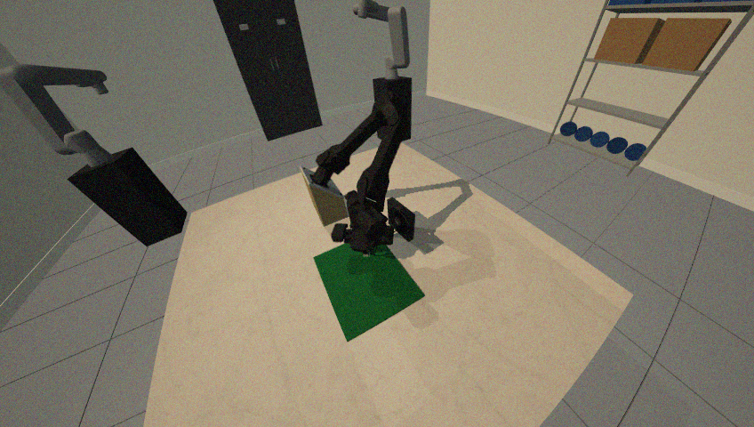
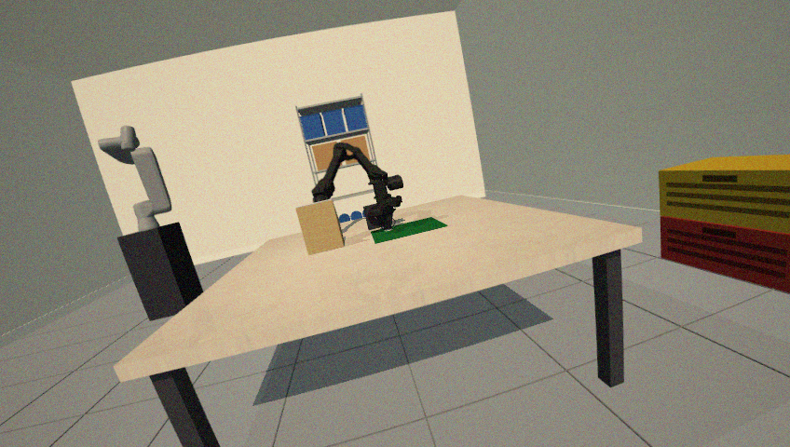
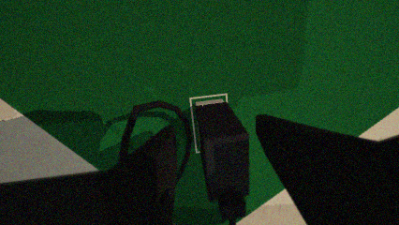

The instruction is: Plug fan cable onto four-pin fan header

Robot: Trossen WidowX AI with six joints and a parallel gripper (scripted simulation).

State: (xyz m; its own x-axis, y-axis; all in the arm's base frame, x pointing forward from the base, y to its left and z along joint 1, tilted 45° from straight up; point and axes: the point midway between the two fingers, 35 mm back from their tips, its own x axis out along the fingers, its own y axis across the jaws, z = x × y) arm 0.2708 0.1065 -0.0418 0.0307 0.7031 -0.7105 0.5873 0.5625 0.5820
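Plug [image 3: 225,159], one, dark, at the pale-outlined header [image 3: 192,123] on one green board [image 1: 368,296] [image 2: 410,229] [image 3: 262,56]; full seating cannot be judged. Two fingers stand apart, one on either side of the plug, gripping nothing. One cable loop [image 3: 158,104] rises beside it. One square fan [image 1: 401,219] lies nearer the bench's [image 1: 253,338] [image 2: 388,265] arm-side corner than the board's far corner does. No writing is legible.

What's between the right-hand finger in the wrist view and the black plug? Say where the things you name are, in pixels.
Just a strip of bare green board [image 3: 276,61], seen in the wrist view; nothing bridges plug [image 3: 227,159] and finger [image 3: 318,164].
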